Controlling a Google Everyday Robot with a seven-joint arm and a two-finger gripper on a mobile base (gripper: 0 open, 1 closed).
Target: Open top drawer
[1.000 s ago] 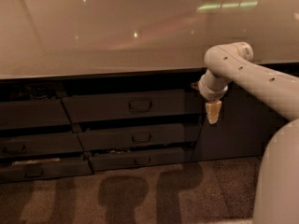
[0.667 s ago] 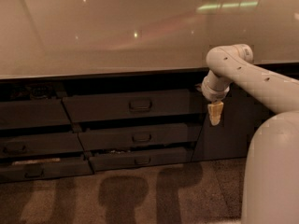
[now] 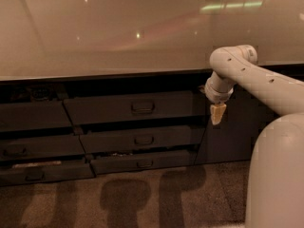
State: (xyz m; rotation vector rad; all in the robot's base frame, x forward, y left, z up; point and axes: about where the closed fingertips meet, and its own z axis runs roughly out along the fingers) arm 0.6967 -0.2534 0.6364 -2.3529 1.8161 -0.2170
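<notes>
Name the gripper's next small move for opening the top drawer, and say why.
Probably close the jaws at the drawer's right end. The gripper hangs pointing down just beyond the right end of the top drawer, at about the pull's height, so it can likely grasp the drawer's edge there.

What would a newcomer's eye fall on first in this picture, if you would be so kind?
The pale robot arm reaching in from the right stands out most, with its tan tool pointing down just beyond the right end of the top drawer. Next comes the glossy pale countertop, which fills the upper half of the view and has lights reflected in it.
</notes>
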